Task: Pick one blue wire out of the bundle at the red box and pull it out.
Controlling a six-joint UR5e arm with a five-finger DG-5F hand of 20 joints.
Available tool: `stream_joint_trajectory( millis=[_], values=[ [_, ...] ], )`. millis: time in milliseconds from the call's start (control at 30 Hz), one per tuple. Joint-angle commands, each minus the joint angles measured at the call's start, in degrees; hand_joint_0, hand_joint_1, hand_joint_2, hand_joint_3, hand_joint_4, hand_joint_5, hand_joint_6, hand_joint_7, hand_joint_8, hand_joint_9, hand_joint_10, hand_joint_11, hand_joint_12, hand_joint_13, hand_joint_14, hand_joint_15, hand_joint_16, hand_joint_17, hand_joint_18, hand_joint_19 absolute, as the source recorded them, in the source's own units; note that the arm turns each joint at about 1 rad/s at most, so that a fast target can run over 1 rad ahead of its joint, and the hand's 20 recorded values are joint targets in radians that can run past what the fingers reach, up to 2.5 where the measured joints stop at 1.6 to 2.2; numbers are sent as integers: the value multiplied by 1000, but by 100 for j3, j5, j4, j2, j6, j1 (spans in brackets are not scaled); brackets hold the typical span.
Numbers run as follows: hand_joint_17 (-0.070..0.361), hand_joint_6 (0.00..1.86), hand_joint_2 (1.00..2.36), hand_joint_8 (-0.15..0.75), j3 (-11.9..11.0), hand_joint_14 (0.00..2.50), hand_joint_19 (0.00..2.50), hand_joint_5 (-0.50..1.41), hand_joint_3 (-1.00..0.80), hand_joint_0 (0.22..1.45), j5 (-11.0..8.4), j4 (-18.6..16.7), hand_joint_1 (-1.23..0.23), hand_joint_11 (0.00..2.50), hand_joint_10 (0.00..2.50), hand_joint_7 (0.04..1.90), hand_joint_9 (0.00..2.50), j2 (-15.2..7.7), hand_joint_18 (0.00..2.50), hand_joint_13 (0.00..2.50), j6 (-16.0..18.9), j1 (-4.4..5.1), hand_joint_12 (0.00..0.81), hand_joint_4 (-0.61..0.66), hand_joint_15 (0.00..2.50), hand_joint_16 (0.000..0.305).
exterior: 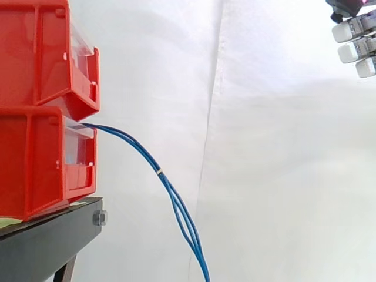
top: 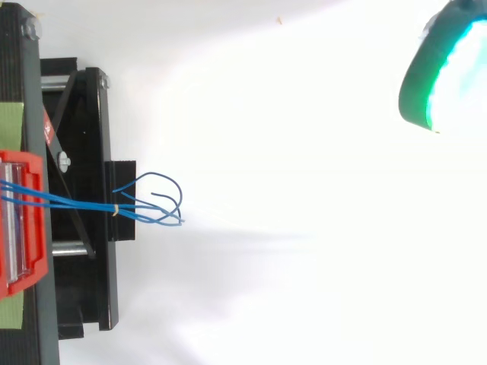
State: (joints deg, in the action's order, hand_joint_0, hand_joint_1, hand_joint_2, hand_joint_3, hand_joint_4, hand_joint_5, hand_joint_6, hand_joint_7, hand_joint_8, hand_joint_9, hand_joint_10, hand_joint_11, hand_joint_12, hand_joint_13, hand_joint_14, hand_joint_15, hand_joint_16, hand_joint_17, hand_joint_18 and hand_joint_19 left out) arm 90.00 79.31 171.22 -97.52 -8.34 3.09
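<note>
Several blue wires (exterior: 160,172) droop from the lower red box (exterior: 41,170); hand (exterior: 354,30) hangs well apart, grip unreadable: approach likely next.

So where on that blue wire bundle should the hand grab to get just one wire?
Probably below the pale tie, where the blue wires spread apart as they hang, so one strand can be singled out. Come from the right, the open side where the hand hovers; the red bins and black stand block the left.
</note>
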Motion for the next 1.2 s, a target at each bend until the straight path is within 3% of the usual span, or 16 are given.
stream_joint_trajectory(
  millis=[0, 600, 733, 767, 933, 1033, 1167],
  values=[
    [148, 502, 1000, 260, 0, 3, 246, -182, -500, 486, -162, 0, -524, 0, 0, 776, 372, 5, 250, 349, -19, 42, 402, 271, 75, 66],
    [147, 502, 1000, 264, 0, 3, 257, -179, -500, 488, -223, -9, -529, 0, 0, 786, 391, -4, 252, 353, -19, 183, 402, 277, 75, 65],
    [147, 503, 1000, 264, 0, 3, 255, -177, -500, 490, -285, 0, -556, 0, 0, 791, 397, -224, 259, 357, 34, 200, 401, 281, 80, 65],
    [146, 503, 1000, 264, 0, 3, 256, -176, -500, 492, -267, 8, -572, 0, 0, 793, 400, -461, 261, 357, 43, 200, 399, 280, 74, 65],
    [145, 503, 1000, 263, 0, 3, 259, -169, -500, 491, -136, -27, -677, 0, 0, 819, 412, -804, 263, 357, 25, 200, 396, 294, 78, 64],
    [147, 503, 1000, 270, 0, 2, 255, -164, -500, 470, -136, -238, -701, 0, 0, 830, 415, -962, 273, 356, 16, 200, 403, 306, 74, 65],
    [152, 503, 1000, 279, -9, 2, 241, -159, -500, 438, -153, -835, -720, 0, 0, 834, 416, -1261, 270, 341, 16, 209, 416, 313, 69, 68]
  ],
)
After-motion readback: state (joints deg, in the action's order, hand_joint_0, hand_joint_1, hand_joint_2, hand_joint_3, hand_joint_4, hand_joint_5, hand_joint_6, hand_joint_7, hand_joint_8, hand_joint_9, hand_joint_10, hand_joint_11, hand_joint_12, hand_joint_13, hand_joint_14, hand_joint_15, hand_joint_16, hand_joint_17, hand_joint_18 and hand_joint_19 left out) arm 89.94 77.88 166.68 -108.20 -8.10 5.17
